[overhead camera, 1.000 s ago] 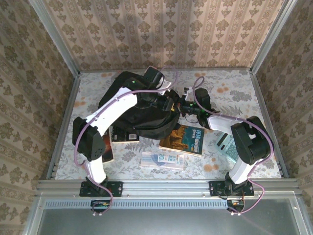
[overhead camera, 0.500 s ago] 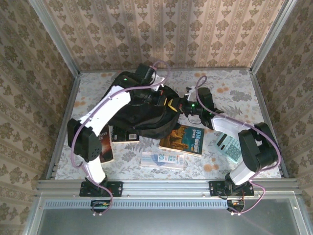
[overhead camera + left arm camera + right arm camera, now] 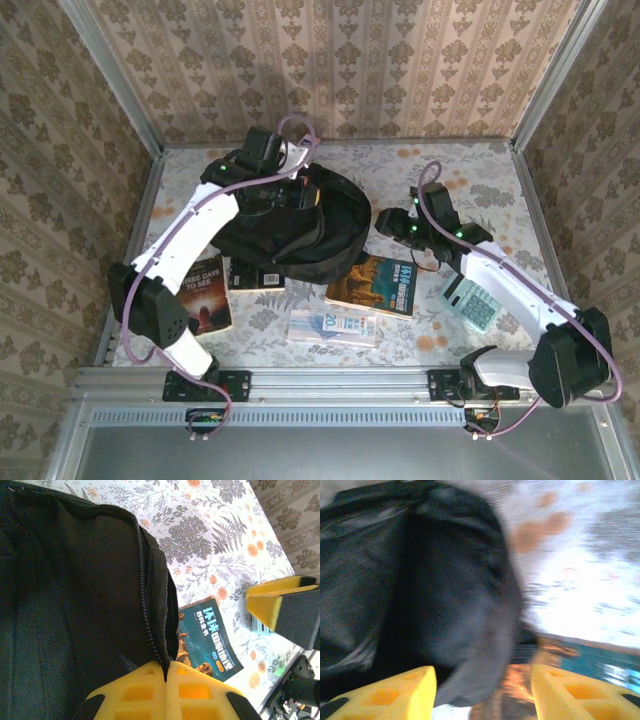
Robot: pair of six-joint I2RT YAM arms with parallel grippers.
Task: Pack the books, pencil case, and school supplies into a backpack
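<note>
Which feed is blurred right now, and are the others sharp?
Right wrist view: motion-smeared, the backpack and book have soft edges. Left wrist view: sharp, zipper teeth and book lettering legible. Top view: crisp, evenly lit.

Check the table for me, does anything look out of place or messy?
Nothing looks spilled or damaged. One oddity: the backpack lies slumped over the black book and covers its far part, so that book looks trapped under the bag it should go into.

Floral-print table top (image 3: 480, 180), damask-papered walls (image 3: 340, 70) on three sides, metal rail (image 3: 340, 378) along the near edge.
</note>
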